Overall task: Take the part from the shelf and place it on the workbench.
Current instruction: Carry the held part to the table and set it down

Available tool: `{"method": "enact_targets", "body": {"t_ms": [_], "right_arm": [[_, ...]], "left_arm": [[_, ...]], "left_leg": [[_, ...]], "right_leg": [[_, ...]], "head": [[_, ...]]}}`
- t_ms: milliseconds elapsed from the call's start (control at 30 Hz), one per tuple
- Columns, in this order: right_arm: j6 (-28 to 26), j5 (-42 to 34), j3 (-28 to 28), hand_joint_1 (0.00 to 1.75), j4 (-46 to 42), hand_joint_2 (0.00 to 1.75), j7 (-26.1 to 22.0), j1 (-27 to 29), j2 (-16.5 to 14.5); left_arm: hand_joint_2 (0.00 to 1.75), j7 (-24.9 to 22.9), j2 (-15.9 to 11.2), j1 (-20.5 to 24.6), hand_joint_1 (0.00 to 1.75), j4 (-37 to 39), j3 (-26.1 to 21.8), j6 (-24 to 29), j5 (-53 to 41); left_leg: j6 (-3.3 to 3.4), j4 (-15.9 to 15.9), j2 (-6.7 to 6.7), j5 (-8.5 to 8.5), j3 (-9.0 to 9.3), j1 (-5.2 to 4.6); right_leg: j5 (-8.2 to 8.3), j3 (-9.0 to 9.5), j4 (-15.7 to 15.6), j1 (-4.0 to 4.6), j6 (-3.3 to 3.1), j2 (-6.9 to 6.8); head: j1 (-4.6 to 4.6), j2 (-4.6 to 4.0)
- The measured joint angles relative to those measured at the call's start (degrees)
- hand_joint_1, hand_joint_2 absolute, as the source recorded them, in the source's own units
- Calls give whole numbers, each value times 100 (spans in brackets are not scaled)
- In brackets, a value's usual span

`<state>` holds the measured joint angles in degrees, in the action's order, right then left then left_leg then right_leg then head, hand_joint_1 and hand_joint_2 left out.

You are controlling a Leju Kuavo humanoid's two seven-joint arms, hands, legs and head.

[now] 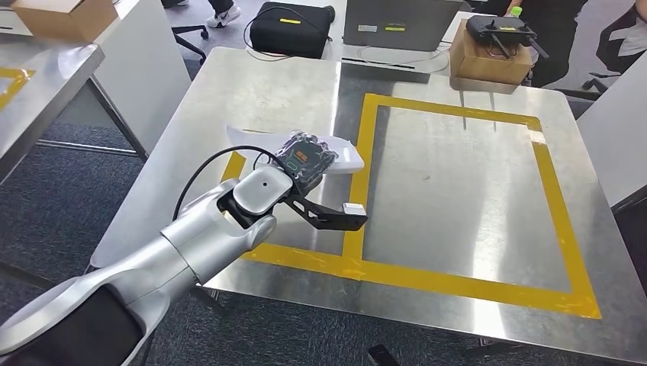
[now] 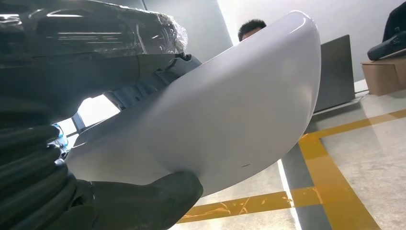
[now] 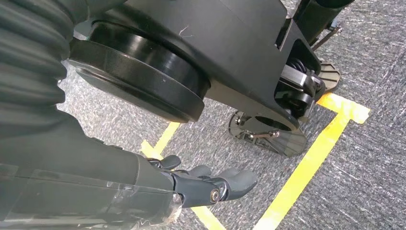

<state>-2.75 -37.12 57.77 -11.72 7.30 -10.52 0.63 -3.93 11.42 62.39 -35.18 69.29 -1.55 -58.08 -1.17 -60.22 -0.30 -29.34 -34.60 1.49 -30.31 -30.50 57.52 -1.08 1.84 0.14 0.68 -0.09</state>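
White and smoothly curved, the plastic part [image 1: 336, 155] is gripped by the left hand [image 1: 305, 162], whose dark fingers wrap its near end, and is held over the steel tabletop [image 1: 252, 91] at the left yellow tape line [image 1: 365, 145]. In the left wrist view the part [image 2: 230, 120] hangs above the surface, apart from it. Inside the taped rectangle the steel lies bare; a cardboard box [image 1: 488, 61] sits at the far edge. The right hand [image 3: 210, 184] hangs over grey carpet, fingers loosely extended, holding nothing.
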Motion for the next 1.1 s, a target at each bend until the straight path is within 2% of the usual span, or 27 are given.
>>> {"method": "enact_targets", "body": {"t_ms": [67, 100, 233, 1100], "right_arm": [[0, -2, 0, 0, 1, 175, 0, 0, 0], [0, -3, 0, 0, 1, 175, 0, 1, 1], [0, -6, 1, 0, 2, 175, 2, 1, 4], [13, -19, 96, 0, 5, 175, 23, 25, 26]], "left_arm": [[175, -14, 15, 1, 0, 13, 8, 0, 3], [175, -32, 21, 1, 0, 22, 9, 4, 5], [0, -129, 27, 5, 0, 62, 9, 61, 17], [0, -228, 25, 34, 0, 261, 7, -10, 125]], "left_leg": [[0, 0, 5, 0, 1, 0], [0, 0, 7, 0, 1, 0], [0, 1, 15, 0, 3, 0], [2, 1, 29, -1, 8, 0]], "right_leg": [[0, 0, 0, 0, 0, 2], [0, 0, 0, 0, 0, 3], [1, 0, 0, 0, 2, 6], [3, 0, 0, 0, 5, 17]], "head": [[-1, 0], [-1, 0], [-2, 0], [-1, 0]]}}
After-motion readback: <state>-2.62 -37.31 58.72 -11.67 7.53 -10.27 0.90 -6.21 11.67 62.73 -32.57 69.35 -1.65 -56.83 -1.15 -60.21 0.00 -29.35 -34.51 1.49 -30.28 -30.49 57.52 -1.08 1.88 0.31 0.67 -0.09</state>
